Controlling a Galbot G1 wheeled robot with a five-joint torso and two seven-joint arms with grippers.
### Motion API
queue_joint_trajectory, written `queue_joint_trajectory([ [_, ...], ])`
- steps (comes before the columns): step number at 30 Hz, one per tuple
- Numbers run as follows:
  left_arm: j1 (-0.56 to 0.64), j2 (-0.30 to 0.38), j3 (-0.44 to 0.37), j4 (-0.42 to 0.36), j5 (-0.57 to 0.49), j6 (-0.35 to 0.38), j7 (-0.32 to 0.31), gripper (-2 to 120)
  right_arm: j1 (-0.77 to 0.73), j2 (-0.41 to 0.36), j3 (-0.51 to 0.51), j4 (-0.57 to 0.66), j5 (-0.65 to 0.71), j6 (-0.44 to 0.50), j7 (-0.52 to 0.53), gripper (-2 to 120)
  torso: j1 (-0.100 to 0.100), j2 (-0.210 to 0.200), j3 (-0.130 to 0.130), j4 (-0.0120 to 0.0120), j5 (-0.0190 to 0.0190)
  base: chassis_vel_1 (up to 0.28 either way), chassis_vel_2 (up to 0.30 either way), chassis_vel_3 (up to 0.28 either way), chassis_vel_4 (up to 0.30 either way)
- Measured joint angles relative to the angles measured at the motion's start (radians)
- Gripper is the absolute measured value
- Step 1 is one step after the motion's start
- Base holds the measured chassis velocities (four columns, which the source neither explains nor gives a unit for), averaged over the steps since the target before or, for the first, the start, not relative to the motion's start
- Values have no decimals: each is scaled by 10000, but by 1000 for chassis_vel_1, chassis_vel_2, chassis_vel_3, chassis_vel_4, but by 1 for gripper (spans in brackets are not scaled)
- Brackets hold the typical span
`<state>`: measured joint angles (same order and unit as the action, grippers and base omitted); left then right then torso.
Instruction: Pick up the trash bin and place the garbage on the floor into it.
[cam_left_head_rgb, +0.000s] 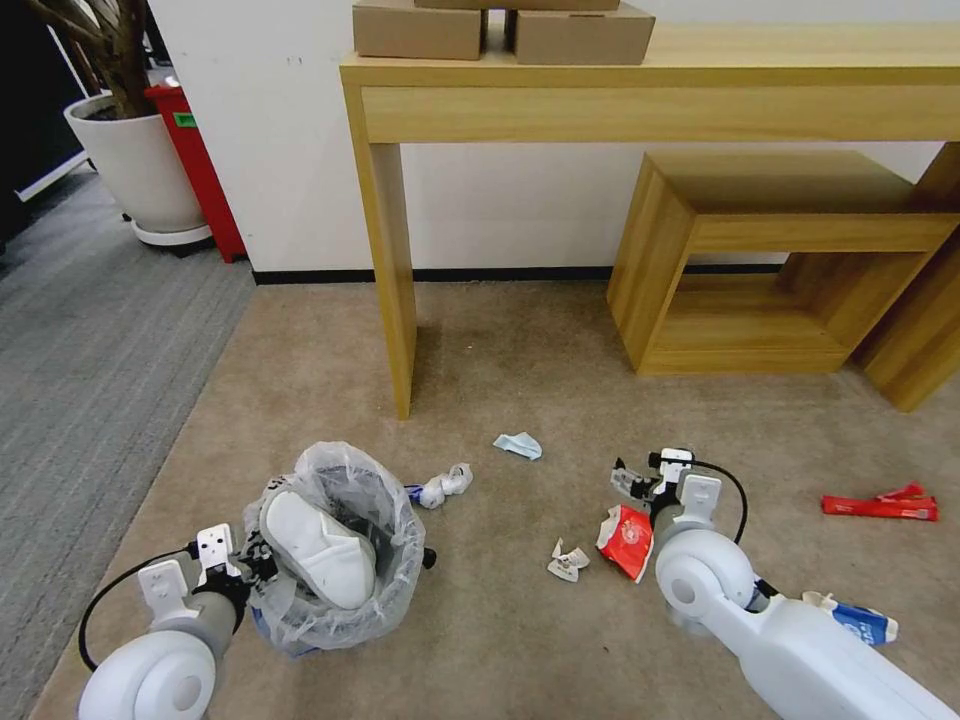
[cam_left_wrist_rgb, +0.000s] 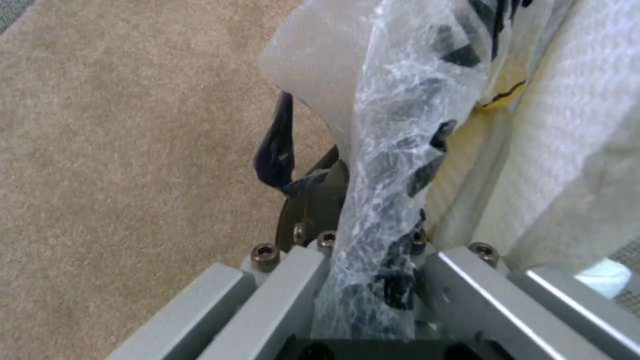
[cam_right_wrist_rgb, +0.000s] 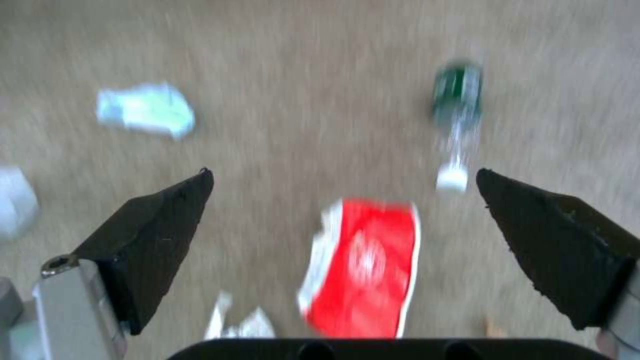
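Observation:
The trash bin (cam_left_head_rgb: 385, 590), lined with a crinkled clear bag (cam_left_wrist_rgb: 400, 150), stands on the tan carpet at the lower left with a white slipper (cam_left_head_rgb: 318, 545) lying inside it. My left gripper (cam_left_head_rgb: 255, 562) is shut on the bin's near rim, pinching the plastic. My right gripper (cam_right_wrist_rgb: 343, 172) hangs open just above a flattened red paper cup (cam_left_head_rgb: 624, 540) (cam_right_wrist_rgb: 363, 270). Around it lie other pieces of garbage: crumpled paper (cam_left_head_rgb: 567, 562), a pale blue tissue (cam_left_head_rgb: 518, 445), a white wad (cam_left_head_rgb: 446, 485), a green-labelled bottle (cam_right_wrist_rgb: 457, 100), a red wrapper (cam_left_head_rgb: 880, 506) and a blue-white carton (cam_left_head_rgb: 862, 622).
A wooden desk leg (cam_left_head_rgb: 393, 300) stands beyond the bin, and a low wooden shelf (cam_left_head_rgb: 760, 260) sits under the desk at the right. A white planter (cam_left_head_rgb: 140, 170) and a red object (cam_left_head_rgb: 200, 170) are at the far left, beside grey carpet.

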<state>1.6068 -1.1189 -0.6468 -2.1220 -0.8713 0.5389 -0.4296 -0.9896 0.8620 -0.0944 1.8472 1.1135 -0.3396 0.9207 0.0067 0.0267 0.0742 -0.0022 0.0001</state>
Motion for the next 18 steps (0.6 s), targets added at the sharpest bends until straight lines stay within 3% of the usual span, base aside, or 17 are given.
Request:
queue_joint_trajectory([
  [5,-29,-1,50,71,12,-20,-1,0,174,411,-165,-775,590,-209,450,100,0,0,0,0,-1,0,0,0,0],
  [18,-27,-23,138,153,79,-101,83,0,374,1348,-110,-3086,282,-176,347,100,0,0,0,-1,-2,0,0,0,0],
])
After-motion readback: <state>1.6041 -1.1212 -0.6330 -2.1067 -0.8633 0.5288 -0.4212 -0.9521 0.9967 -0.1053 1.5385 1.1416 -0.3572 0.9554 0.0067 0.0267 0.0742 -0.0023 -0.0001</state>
